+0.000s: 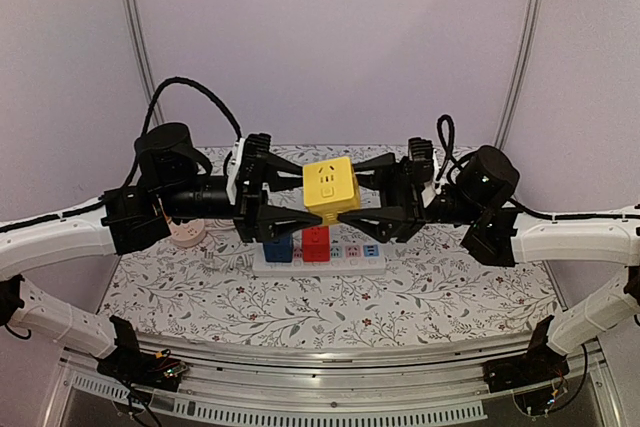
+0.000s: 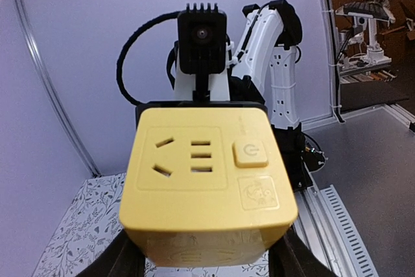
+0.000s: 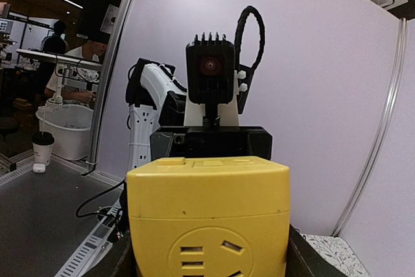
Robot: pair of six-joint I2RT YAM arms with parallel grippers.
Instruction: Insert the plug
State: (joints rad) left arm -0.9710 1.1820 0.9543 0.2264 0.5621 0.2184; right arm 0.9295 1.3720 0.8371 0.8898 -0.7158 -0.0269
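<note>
The plug is a yellow cube [image 1: 330,190] with socket holes and a power button on its faces. It hangs in the air above the white power strip [image 1: 365,265]. My left gripper [image 1: 308,197] holds it from the left and my right gripper [image 1: 355,194] from the right, both shut on it. In the left wrist view the cube [image 2: 207,186] fills the space between the black fingers [image 2: 117,261]. The right wrist view shows the cube [image 3: 207,218] wedged between its fingers [image 3: 305,257] too. The cube's pins are hidden.
A blue plug [image 1: 277,250] and a red plug [image 1: 316,244] stand in the strip's left sockets, right under the cube. A pink round object [image 1: 187,234] lies on the floral cloth at the left. White walls close in the back and sides.
</note>
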